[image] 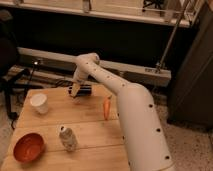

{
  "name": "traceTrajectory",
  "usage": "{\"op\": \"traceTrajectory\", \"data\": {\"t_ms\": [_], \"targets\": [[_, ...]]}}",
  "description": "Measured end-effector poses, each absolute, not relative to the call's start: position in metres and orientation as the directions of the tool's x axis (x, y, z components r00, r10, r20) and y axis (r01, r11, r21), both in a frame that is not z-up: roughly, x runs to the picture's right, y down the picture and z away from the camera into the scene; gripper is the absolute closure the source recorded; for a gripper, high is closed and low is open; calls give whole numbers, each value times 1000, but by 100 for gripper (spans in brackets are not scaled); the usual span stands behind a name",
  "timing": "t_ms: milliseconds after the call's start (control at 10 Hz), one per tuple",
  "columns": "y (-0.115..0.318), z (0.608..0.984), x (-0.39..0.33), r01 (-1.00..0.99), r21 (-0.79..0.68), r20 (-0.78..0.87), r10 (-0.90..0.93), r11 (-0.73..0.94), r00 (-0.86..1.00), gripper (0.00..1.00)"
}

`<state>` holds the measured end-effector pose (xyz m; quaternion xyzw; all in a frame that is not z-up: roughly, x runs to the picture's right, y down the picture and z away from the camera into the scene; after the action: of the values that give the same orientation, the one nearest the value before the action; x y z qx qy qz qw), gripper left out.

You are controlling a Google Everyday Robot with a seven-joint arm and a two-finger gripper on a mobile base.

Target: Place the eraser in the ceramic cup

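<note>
A dark eraser (84,90) lies at the far edge of the wooden table (90,130). A white ceramic cup (39,103) stands upright at the table's far left. My white arm reaches from the lower right over the table, and my gripper (75,92) hangs at the eraser's left end, low over the table top. The gripper covers part of the eraser's left end. The cup is well to the left of the gripper and a little nearer.
An orange carrot (107,107) lies right of the eraser. A red bowl (28,147) sits at the near left. A crumpled plastic bottle (67,138) stands near the front middle. A dark chair (7,60) is left of the table.
</note>
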<state>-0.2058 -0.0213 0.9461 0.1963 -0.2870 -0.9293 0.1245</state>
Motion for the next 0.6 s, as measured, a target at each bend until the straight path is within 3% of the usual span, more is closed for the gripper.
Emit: {"op": "traceTrajectory", "data": {"t_ms": [600], "targets": [[-17,959,-214,106,596,-292,-337,-796,-895,20]]}}
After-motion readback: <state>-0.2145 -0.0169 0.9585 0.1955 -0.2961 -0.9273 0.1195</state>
